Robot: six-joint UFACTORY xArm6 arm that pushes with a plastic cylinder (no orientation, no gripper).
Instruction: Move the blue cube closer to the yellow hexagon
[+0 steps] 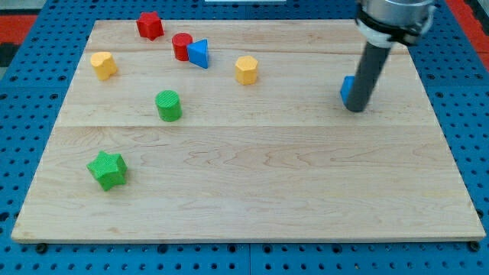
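Note:
The blue cube (pixel 347 89) sits at the view's right on the wooden board (pixel 252 176), mostly hidden behind my rod. My tip (pixel 356 109) rests on the board at the cube's front right side, touching or nearly touching it. The yellow hexagon (pixel 246 69) lies to the view's left of the cube, a good way off, near the top middle.
A red star (pixel 150 25), a red cylinder (pixel 182 46) and a blue triangle (pixel 199 53) sit at the top left. Another yellow block (pixel 103 65) is at the far left. A green cylinder (pixel 168 105) and a green star (pixel 106 169) lie lower left.

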